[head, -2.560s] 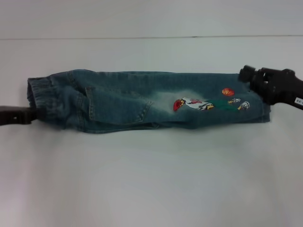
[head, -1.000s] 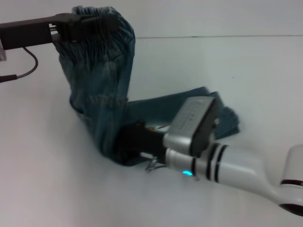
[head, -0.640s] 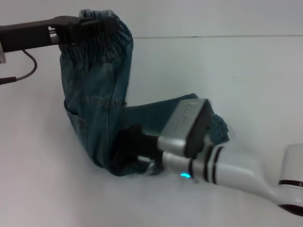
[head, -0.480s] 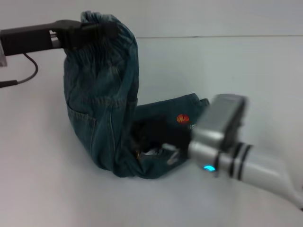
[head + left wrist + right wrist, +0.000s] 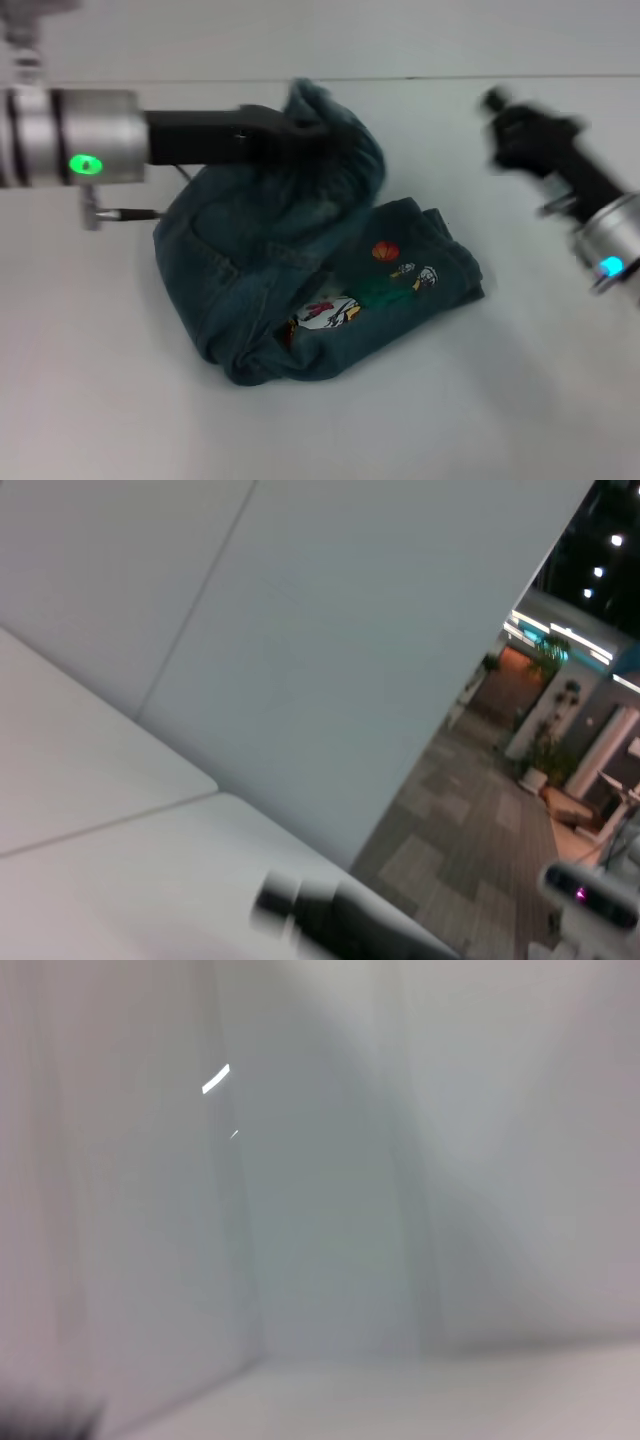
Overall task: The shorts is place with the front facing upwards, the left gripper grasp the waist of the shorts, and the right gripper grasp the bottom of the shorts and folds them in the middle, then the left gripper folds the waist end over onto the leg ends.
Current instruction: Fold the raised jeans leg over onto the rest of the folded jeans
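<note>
Head view, left to right. Left arm enters from the left edge at upper left, silver cuff with a green light, black forearm running toward centre. Left gripper (image 5: 325, 140) sits at upper centre, clamped on the waist end of the shorts (image 5: 310, 290) — denim bunched around its tip and lifted off the table (image 5: 480, 400).

Shorts lie centre frame, partly folded: the waist half arches up and over from the gripper, dropping to a fold at lower left of the garment; the leg half lies flat on the table beneath, extending to the right, with the cartoon patches (image 5: 345, 300) facing up and uncovered.

Right gripper (image 5: 510, 125) is at upper right, blurred, well apart from the shorts and holding nothing; cannot tell how wide its jaws stand. Its arm runs down to the right edge, blue light on the cuff.

Wrist views — mostly walls and table, no shorts.
</note>
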`<state>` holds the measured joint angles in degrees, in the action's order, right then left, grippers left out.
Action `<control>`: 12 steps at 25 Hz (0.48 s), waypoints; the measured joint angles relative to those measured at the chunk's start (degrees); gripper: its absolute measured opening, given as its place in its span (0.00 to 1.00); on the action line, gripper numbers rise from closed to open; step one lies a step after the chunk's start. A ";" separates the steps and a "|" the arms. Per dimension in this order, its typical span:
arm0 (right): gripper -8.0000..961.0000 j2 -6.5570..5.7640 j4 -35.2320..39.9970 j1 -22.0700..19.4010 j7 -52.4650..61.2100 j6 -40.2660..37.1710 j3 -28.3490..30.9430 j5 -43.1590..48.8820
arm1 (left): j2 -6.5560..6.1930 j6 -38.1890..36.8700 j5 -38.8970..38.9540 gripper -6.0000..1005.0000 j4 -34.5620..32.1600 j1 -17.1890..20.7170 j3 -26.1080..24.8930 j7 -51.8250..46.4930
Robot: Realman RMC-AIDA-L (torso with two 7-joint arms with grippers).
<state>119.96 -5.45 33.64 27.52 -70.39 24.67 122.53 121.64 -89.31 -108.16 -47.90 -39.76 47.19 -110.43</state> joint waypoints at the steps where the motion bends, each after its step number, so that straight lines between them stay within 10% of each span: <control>1: 0.02 -0.07 0.69 -0.40 0.17 -1.56 1.55 -1.58 | 0.69 1.54 0.00 0.05 0.23 -0.38 1.20 0.20; 12: 0.02 -0.10 2.65 -1.53 0.50 -4.19 2.58 -8.27 | 2.91 18.19 0.74 0.11 13.90 -8.91 18.43 1.04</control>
<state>119.86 -2.80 32.11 28.02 -74.58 27.26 114.25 124.54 -71.12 -107.42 -34.01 -48.68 65.62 -109.39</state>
